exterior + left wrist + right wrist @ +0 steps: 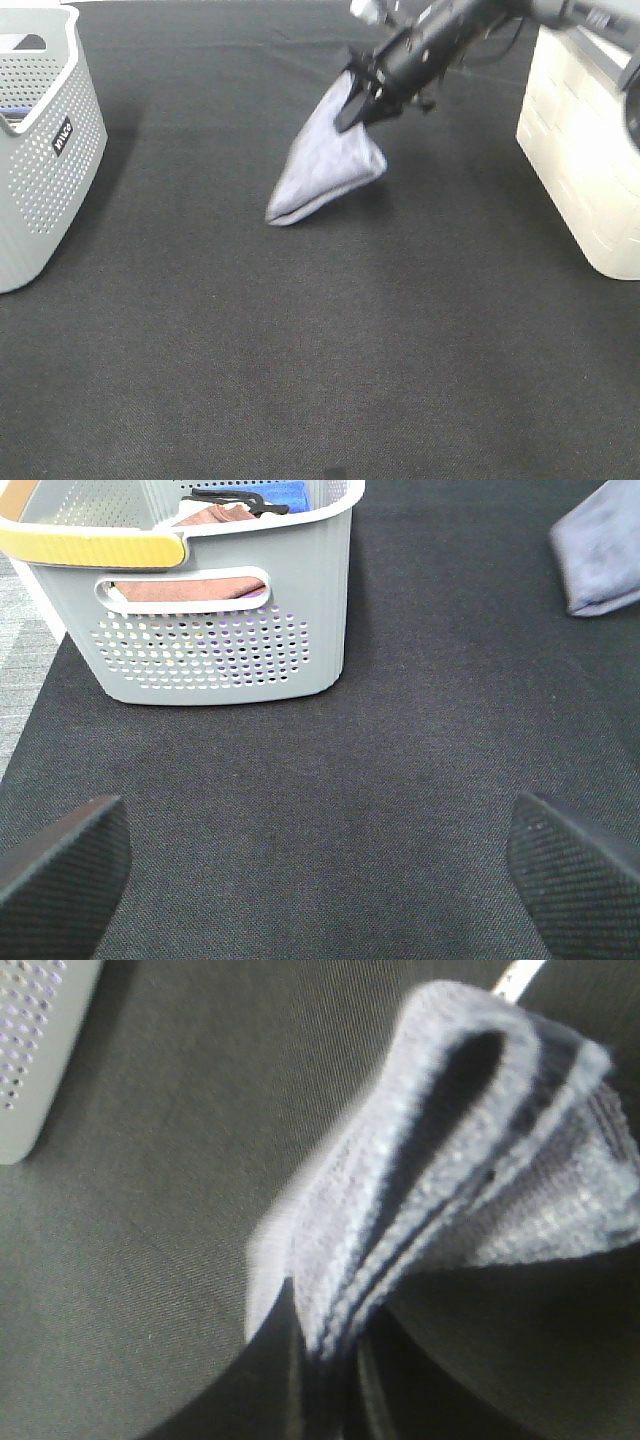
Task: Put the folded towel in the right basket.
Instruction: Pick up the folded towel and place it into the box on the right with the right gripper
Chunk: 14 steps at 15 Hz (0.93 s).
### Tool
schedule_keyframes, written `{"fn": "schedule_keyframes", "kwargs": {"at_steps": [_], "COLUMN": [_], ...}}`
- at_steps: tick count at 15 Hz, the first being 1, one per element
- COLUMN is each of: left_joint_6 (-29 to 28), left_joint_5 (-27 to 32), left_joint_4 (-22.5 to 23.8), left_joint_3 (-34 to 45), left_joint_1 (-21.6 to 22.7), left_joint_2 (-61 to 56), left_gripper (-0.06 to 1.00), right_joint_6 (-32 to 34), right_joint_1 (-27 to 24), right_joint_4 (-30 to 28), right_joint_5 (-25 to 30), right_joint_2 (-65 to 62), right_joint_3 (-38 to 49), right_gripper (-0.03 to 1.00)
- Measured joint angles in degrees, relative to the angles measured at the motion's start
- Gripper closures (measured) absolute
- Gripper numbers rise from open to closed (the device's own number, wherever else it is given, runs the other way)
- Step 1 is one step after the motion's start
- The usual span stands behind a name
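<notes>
A folded grey-lavender towel (330,160) hangs from my right gripper (357,105), which is shut on its upper corner; its lower corner still touches the black table at centre back. The right wrist view shows the towel's folded layers (450,1190) pinched between the jaws. The right basket (590,160) is cream-white and stands at the right edge, to the right of the towel. My left gripper (320,865) is open and empty, high over the table in front of the grey basket (220,630); the towel's corner (605,550) shows far off.
A grey perforated basket (40,150) stands at the left edge and holds brown and blue cloths (200,515). Black cloth (300,350) covers the table.
</notes>
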Motion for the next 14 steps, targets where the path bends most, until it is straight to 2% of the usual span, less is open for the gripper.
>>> {"fn": "schedule_keyframes", "kwargs": {"at_steps": [3,4,11,12,14], "left_joint_6": [0.0,0.0,0.0,0.0,0.0], "left_joint_5": [0.0,0.0,0.0,0.0,0.0], "left_joint_4": [0.0,0.0,0.0,0.0,0.0], "left_joint_3": [0.0,0.0,0.0,0.0,0.0], "left_joint_1": [0.0,0.0,0.0,0.0,0.0], "left_joint_2": [0.0,0.0,0.0,0.0,0.0], "left_gripper": [-0.03,-0.03,-0.03,-0.03,-0.03], "right_joint_6": [0.1,0.1,8.7,10.1,11.1], "right_joint_1": [0.0,0.0,-0.2,-1.5,-5.6], "right_joint_4": [-5.8,-5.8,-30.1,-32.4,-32.3], "right_joint_5": [0.1,0.1,0.5,0.5,0.5], "right_joint_2": [-6.4,-6.4,-22.6,-24.4,-25.9], "right_joint_3": [0.0,0.0,0.0,0.0,0.0], "right_gripper": [0.91,0.91,0.91,0.91,0.91]}}
